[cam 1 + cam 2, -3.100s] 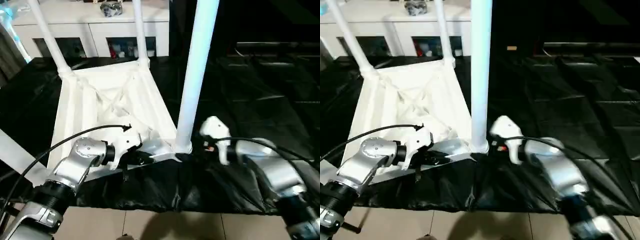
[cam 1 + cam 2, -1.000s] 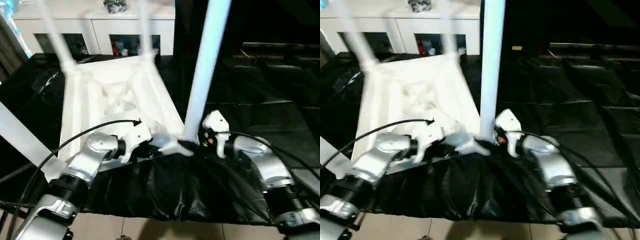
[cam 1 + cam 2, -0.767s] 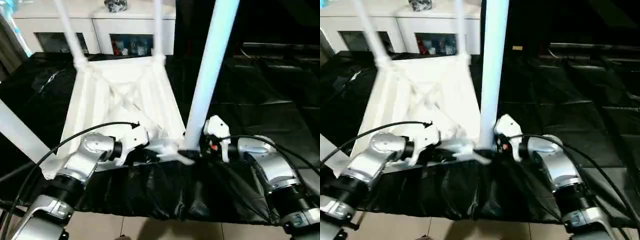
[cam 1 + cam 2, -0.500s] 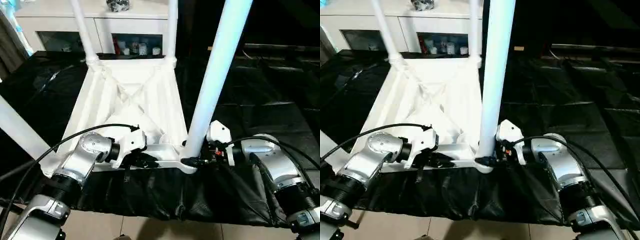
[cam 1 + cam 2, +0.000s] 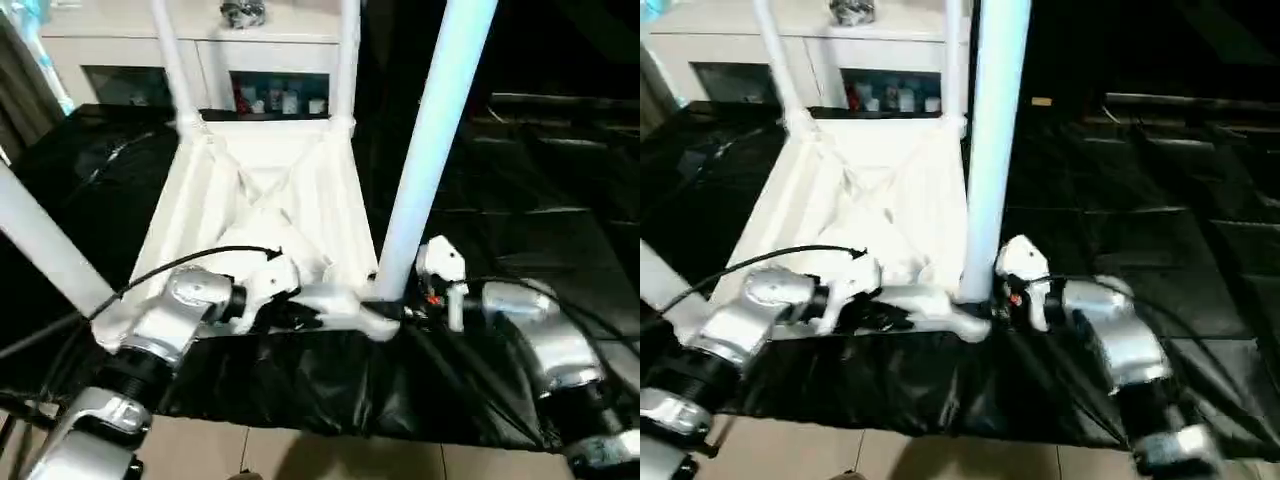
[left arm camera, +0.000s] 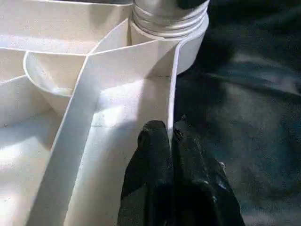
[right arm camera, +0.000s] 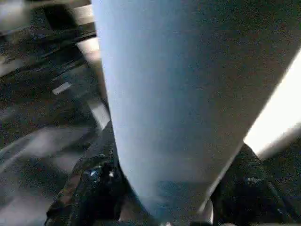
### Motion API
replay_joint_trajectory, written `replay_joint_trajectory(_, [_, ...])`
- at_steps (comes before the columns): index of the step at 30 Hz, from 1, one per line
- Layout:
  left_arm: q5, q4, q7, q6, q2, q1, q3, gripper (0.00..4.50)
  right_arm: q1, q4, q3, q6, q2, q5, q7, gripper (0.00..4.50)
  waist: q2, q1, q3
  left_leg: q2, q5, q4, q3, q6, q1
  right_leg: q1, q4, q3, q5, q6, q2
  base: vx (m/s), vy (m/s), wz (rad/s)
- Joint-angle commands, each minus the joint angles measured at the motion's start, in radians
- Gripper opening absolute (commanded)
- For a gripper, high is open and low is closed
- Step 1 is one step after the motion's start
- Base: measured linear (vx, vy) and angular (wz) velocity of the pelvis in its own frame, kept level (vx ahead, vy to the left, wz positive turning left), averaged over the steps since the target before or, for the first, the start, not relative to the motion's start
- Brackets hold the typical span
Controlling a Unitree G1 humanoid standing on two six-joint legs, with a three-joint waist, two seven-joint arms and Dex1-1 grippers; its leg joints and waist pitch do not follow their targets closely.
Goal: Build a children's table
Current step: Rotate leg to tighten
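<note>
So my left claw [image 6: 169, 136] is pinched nearly shut on the thin near rim of the tabletop [image 5: 265, 190]. The two black fingers [image 6: 153, 160] sit one on each side of that wall, pressed close together, just short of the corner socket [image 6: 169, 35].

My right claw [image 7: 160, 188] is spread wide around the bottom of the near right leg [image 5: 430, 150]. One dark finger [image 7: 89, 188] shows on each side of the tube, right up against it, and from the head camera it sits at the base of that leg where it meets the socket.

The table itself is upside down on a black sheet [image 5: 520, 200] covering the work surface. The ribbed underside faces up, with diagonal ribs crossing in the middle. Four white legs stick up from the corners: the two far ones [image 5: 172, 60] are slimmer-looking and roughly upright, the near left one [image 5: 45, 250] leans out toward my left, and the near right one rises out the top of the view. In the left wrist camera there's a threaded ring where the leg goes into the socket.

Behind it all is a white cabinet [image 5: 260, 60] with glass doors and small things inside. The sheet hangs over the front edge, with pale floor tiles [image 5: 300, 450] below.
</note>
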Motion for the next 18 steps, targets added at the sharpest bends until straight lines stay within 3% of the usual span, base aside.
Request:
replay_joint_trajectory(1, [-0.004,-0.024,0.205,0.057,-0.088,-0.032,0.037,0.0,0.029,0.048,0.067,0.059,0.107,-0.029,-0.127,1.95,-0.02,-0.01,-0.04,0.033,-0.23,-0.079,-0.008,0.003,-0.002,0.033,-0.091,0.038,-0.345,-0.168,-0.06,0.0,0.0,0.0])
replay_joint_trajectory(5, [0.021,-0.046,0.304,0.101,-0.163,-0.039,0.027,0.0,-0.001,0.1,0.026,0.093,0.213,-0.05,-0.323,1.94,-0.016,-0.026,-0.039,0.031,-0.253,-0.08,-0.009,-0.003,-0.001,0.027,-0.099,0.04,-0.381,-0.15,-0.059,0.0,0.0,0.0])
replay_joint_trajectory(9, [0.031,-0.057,0.329,0.112,-0.207,-0.041,0.016,0.0,-0.033,0.127,0.017,0.097,0.288,-0.067,-0.419,1.94,-0.013,-0.031,-0.044,0.029,-0.225,-0.079,-0.01,0.004,-0.004,0.029,-0.094,0.04,-0.302,-0.157,-0.056,0.0,0.0,0.0])
replay_joint_trajectory(10, [0.036,-0.06,0.326,0.113,-0.213,-0.041,0.011,0.0,-0.036,0.122,0.022,0.09,0.303,-0.071,-0.419,2.29,-0.014,-0.031,-0.045,0.028,-0.211,-0.077,-0.008,0.01,-0.005,0.03,-0.092,0.041,-0.264,-0.163,-0.055,0.0,0.0,0.0])
replay_joint_trajectory(14, [0.043,-0.072,0.293,0.098,-0.201,-0.032,-0.002,0.0,-0.029,0.091,0.022,0.085,0.307,-0.045,-0.37,2.67,-0.012,-0.03,-0.046,0.027,-0.186,-0.074,-0.006,0.028,-0.008,0.035,-0.089,0.041,-0.212,-0.175,-0.056,0.0,0.0,0.0])
replay_joint_trajectory(18, [0.038,-0.081,0.25,0.077,-0.171,-0.021,-0.007,0.0,-0.012,0.062,0.031,0.065,0.258,-0.032,-0.284,3.1,-0.009,-0.03,-0.045,0.029,-0.199,-0.077,-0.007,0.031,-0.008,0.035,-0.09,0.039,-0.228,-0.178,-0.057,0.0,0.0,0.0])
